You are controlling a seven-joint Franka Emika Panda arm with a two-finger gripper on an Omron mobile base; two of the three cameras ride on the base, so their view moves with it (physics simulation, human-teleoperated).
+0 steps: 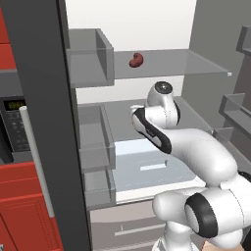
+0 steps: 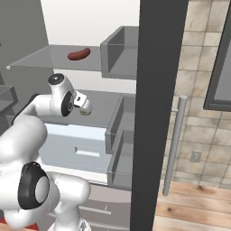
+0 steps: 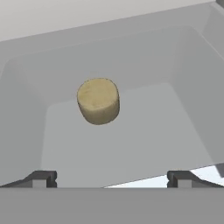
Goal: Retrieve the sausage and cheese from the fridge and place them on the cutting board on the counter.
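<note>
No legible text; microwave [image 1: 12, 128] display glyphs too blurred for reading

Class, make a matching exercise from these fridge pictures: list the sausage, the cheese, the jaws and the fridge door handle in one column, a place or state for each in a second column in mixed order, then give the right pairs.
Column one:
1. sausage
2. cheese
3. gripper jaws
4. fridge door handle

Column two:
A. open, holding nothing
B. on the upper glass shelf
C. upright grey bar
D. on the middle shelf, ahead of the hand

Pairs: 1-B, 2-D, 3-A, 4-C
</note>
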